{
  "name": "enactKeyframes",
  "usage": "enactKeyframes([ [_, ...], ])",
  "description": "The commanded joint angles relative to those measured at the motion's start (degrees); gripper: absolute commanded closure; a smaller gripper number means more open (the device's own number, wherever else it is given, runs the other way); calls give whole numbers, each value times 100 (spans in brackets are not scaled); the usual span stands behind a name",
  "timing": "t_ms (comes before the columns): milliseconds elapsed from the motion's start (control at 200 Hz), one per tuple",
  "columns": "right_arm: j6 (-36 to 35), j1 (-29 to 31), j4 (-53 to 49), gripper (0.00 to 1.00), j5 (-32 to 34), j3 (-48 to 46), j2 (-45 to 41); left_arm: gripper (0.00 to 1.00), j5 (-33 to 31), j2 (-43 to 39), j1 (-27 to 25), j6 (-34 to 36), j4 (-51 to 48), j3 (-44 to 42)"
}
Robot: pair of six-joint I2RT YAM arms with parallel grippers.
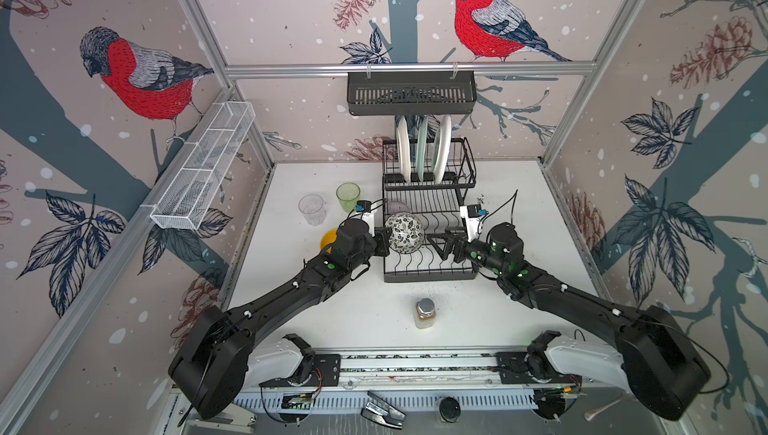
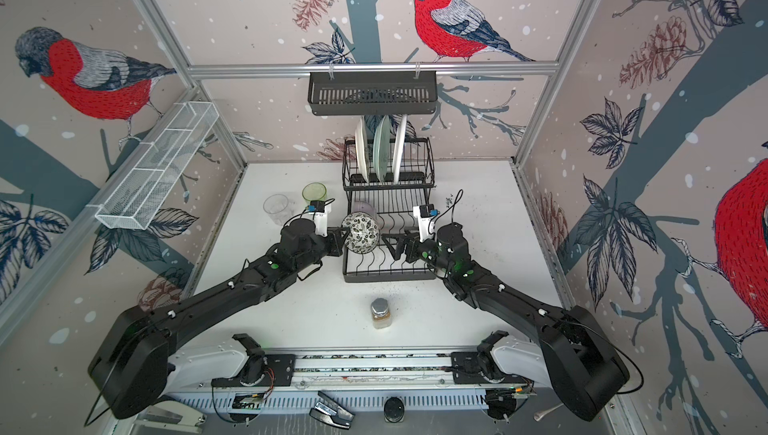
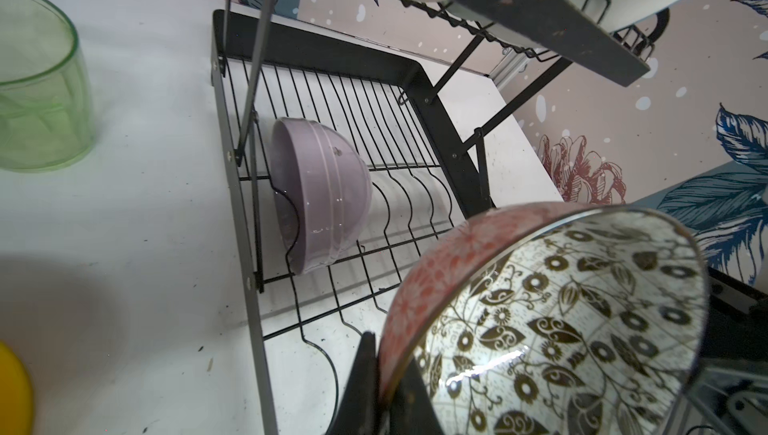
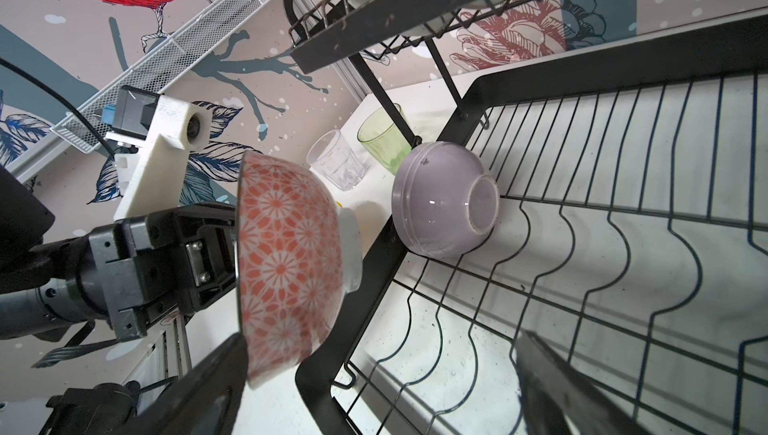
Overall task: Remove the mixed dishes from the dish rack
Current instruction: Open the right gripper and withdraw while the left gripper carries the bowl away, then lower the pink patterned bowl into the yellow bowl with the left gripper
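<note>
Pink-patterned bowl [image 1: 404, 232] tilted at rack [image 1: 432, 275] left edge; lilac bowl [image 3: 324, 200] inside, on side.

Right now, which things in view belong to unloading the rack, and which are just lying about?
Job: dish rack; left white plate, pale green plate, right white plate; lilac bowl; pink-patterned bowl, held in the left end effector; yellow bowl, green tumbler and clear tumbler, out on the table.

Lying about: brown-powder jar; black slotted basket; white mesh tray.
</note>
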Motion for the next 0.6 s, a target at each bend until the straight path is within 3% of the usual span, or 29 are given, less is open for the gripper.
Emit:
enactKeyframes([
  [0, -27, 8, 69, 0, -95, 84, 70, 100, -84, -169, 210, -190, -92, -49],
  [330, 4, 8, 239, 1, -231, 66, 124, 100, -682, -887, 1201, -184, -1443, -54],
  [595, 44, -25, 213, 0, -247, -8, 21, 100, -446, -1120, 2013, -270, -2138, -59],
])
